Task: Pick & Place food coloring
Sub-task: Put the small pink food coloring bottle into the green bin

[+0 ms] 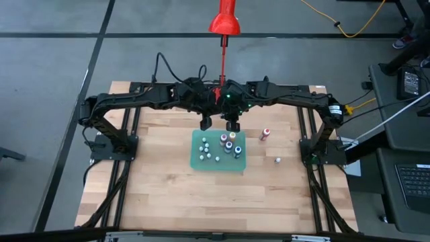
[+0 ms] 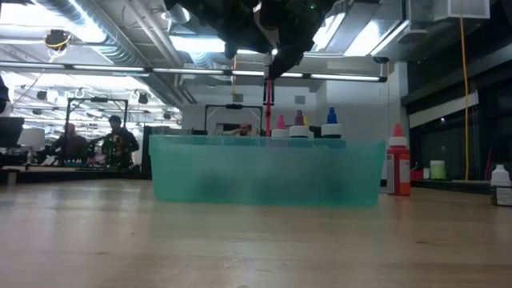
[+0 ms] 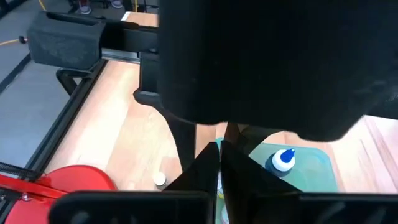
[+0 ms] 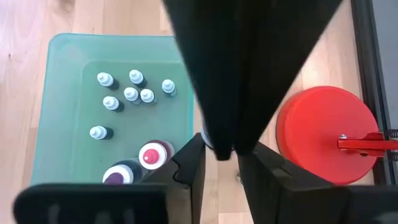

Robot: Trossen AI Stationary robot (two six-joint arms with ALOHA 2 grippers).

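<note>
The food coloring bottles stand upright in a green tray (image 1: 201, 160) at the table's middle. Several have white caps (image 4: 130, 94), one has a red cap (image 4: 149, 155), one a purple cap (image 4: 115, 177) and one a blue cap (image 3: 284, 160). Two more stand on the bare table to the tray's right: a red-capped bottle (image 1: 265, 134) and a small white one (image 1: 278, 160). Both grippers hang side by side above the tray's far edge. My left gripper (image 3: 219, 152) is shut and holds nothing. My right gripper (image 4: 221, 171) holds a small white-capped bottle.
A red lamp's round base (image 4: 326, 134) stands just beyond the tray's far edge, below the two arms, and its pole rises between them (image 1: 222, 60). There is bare wood in front of the tray and to its left. People sit in the room behind the table (image 2: 112, 140).
</note>
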